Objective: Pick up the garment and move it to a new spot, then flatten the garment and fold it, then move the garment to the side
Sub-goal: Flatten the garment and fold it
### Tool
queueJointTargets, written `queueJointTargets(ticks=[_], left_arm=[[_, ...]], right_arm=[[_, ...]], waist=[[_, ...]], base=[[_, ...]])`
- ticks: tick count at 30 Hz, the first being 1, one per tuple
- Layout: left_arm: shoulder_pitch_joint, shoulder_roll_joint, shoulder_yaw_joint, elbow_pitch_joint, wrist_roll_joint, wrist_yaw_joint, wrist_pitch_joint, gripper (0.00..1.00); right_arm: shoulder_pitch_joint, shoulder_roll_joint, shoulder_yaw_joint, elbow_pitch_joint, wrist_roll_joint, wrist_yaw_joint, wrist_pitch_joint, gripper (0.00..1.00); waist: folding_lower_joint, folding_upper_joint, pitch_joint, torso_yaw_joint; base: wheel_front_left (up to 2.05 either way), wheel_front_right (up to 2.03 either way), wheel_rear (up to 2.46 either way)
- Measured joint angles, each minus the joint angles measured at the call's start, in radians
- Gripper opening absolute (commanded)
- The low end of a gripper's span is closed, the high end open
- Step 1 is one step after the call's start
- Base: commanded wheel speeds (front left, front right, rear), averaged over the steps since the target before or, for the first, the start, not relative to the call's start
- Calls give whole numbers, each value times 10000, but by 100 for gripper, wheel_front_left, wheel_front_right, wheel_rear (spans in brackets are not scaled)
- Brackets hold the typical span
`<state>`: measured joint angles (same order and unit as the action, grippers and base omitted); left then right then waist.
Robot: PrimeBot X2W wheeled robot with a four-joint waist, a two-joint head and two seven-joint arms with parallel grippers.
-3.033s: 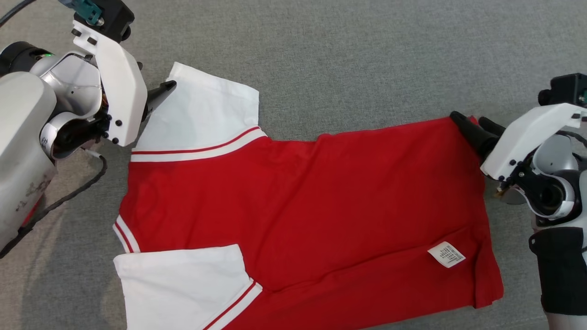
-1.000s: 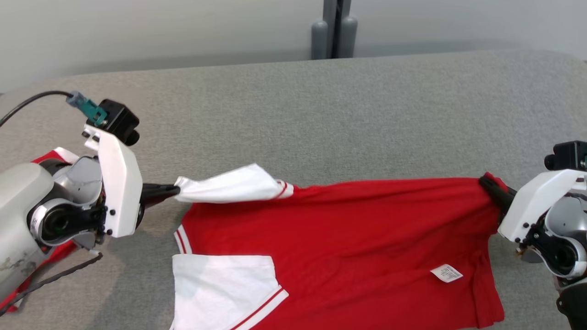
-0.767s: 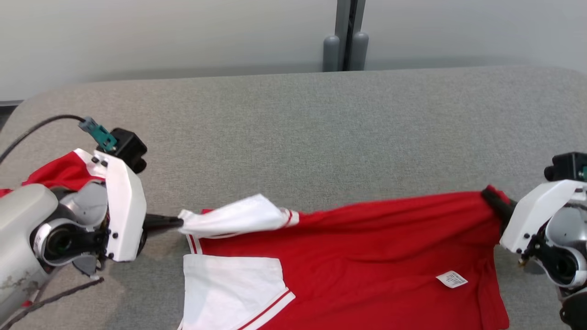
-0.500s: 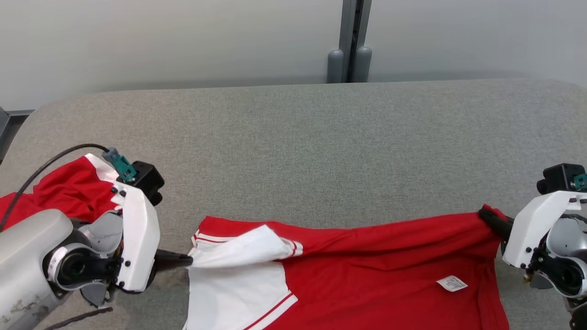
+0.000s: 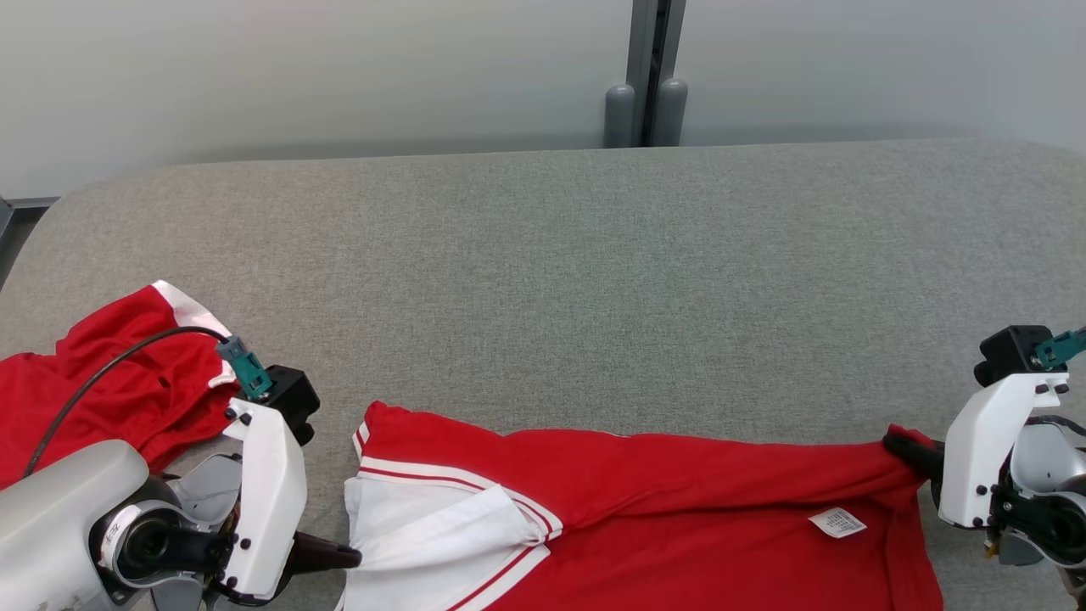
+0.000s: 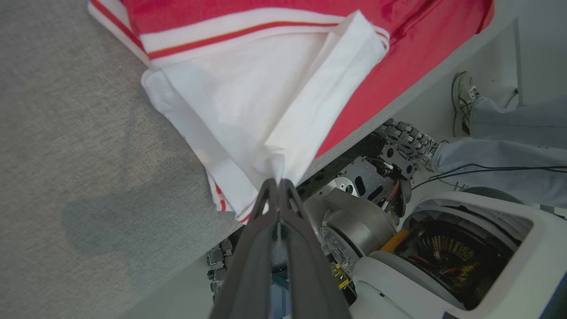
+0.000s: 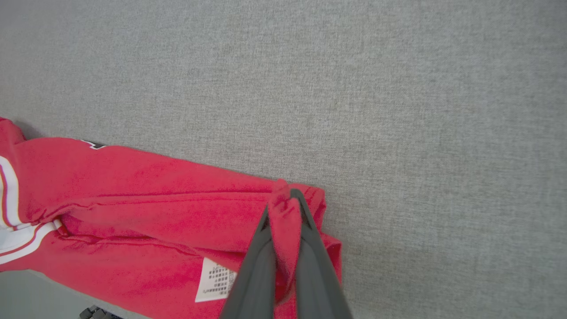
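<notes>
On table point(image 5: 543, 255), garment point(image 5: 679, 509) now folded, left end effector point(image 6: 278, 182) pinching sleeve point(image 6: 266, 102), right end effector point(image 7: 289, 195) pinching hem point(image 7: 316, 197)

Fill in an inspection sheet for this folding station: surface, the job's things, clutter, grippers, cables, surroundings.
Surface: grey fabric-covered table, bare across its far half.
Job's things: red garment lies stretched along the near side; its white sleeve is drawn inward over the other sleeve; care label faces up.
Clutter: second red garment, crumpled, at the left end.
Grippers: left gripper shut on the white sleeve's tip; right gripper shut on a bunched corner of the red garment near the label.
Cables: black cable with a teal plug runs to the left wrist.
Surroundings: pale wall, grey post; a person's shoe on the floor.
</notes>
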<state>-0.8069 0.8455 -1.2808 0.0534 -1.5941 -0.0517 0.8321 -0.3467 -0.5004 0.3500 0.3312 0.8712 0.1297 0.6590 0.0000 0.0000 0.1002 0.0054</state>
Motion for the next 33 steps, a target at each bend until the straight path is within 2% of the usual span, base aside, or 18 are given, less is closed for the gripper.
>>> queueJointTargets(ticks=[9,18,26,33], left_arm=[[207,-58,-6,54,-46,-2,123,0],[414,-148,-4,115,-81,-12,138,0],[465,-178,-4,52,-82,2,171,0],[509,-132,15,-63,-81,88,171,0]], right_arm=[[-34,-330,470,-25,694,0,907,0],[-78,-734,880,-132,619,0,1473,0],[-241,-943,1256,-71,153,0,963,0],[-951,-966,1440,42,-359,0,-449,0]], waist=[[0,0,-39,74],[0,0,-25,75],[0,0,72,73],[0,0,187,40]], base=[[0,0,0],[0,0,0],[0,0,0],[0,0,0]])
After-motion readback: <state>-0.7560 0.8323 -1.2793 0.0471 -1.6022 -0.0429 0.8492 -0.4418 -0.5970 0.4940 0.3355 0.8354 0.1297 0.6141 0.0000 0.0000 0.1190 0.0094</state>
